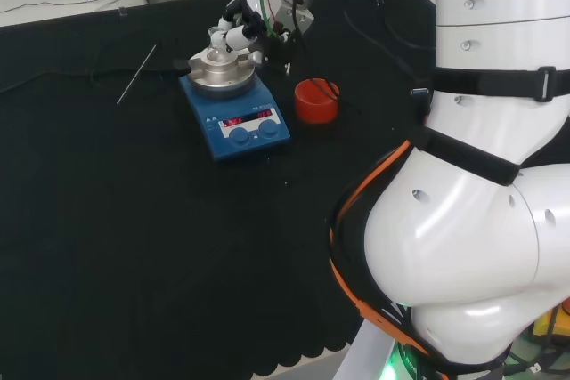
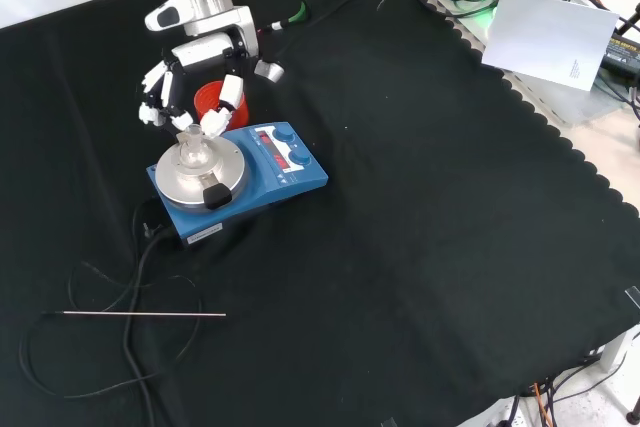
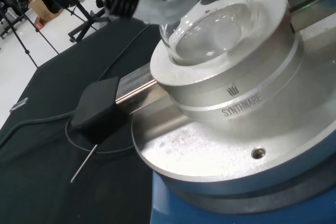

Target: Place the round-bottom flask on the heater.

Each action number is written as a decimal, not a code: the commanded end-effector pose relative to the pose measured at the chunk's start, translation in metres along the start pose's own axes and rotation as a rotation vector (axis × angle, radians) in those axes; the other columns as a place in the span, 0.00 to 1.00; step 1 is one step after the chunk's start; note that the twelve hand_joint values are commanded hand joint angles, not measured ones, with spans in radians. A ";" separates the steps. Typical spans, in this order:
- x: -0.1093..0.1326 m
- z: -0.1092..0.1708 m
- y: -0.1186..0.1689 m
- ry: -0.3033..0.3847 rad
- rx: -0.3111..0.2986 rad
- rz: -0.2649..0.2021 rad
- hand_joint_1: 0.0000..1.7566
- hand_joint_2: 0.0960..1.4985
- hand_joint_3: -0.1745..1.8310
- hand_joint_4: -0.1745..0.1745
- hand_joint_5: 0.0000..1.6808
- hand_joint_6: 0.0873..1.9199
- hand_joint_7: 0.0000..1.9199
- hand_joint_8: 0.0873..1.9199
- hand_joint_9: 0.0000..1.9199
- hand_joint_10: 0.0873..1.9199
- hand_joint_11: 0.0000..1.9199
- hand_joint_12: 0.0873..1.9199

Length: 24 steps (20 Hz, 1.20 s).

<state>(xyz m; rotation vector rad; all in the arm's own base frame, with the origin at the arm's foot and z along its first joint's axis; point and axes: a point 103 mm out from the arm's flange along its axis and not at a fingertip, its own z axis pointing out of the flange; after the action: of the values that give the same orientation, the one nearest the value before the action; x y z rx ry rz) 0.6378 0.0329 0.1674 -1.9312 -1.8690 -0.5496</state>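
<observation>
**Over the heater block: flask seated, release is the risky bit**

At the flask neck, the hand point(image 2: 195, 87) sits above the round-bottom flask point(image 2: 192, 152), fingers point(image 2: 228, 97) curled in around the neck in the front view. Looks like it's pinching the neck, though I can't confirm contact on every finger.

Flask bulb sits in the well of the aluminium heating block point(image 3: 236, 103); wrist view shows the glass down inside the rim, looks empty. The block rests on the round top plate point(image 3: 210, 153) of the blue hotplate stirrer point(image 2: 285, 172). So the placement reads as basically done; the remaining step is letting go and backing off.

Risks, my read:
- Fingers drag on the neck while opening, so the flask tips or lifts out of the well. Round bottom, so nothing rights it once it's out.
- Retreat goes sideways instead of up, fingers clip the neck, glass knocks the block edge.
- Can't tell if the bulb is fully bottomed. If it's perched, it settles with a jolt on release.

Nearby: the red ribbed stand point(image 2: 208, 99) is just beyond the hotplate, under the hand in the front view, and could get bumped on a low exit. Black handle grip of the block and the hotplate's cable point(image 2: 140, 247) sit on the near side. Thin metal rod point(image 2: 140, 315) lies well apart on the cloth, no concern.
</observation>
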 end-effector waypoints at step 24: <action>-0.010 -0.061 -0.052 0.020 -0.049 -0.024 0.43 0.38 0.37 0.35 0.25 0.12 0.19 0.31 0.28 0.31 0.09 0.68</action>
<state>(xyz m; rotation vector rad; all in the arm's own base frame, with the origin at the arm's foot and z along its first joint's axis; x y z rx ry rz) 0.6145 0.0229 0.1939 -1.9052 -1.8913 -0.5870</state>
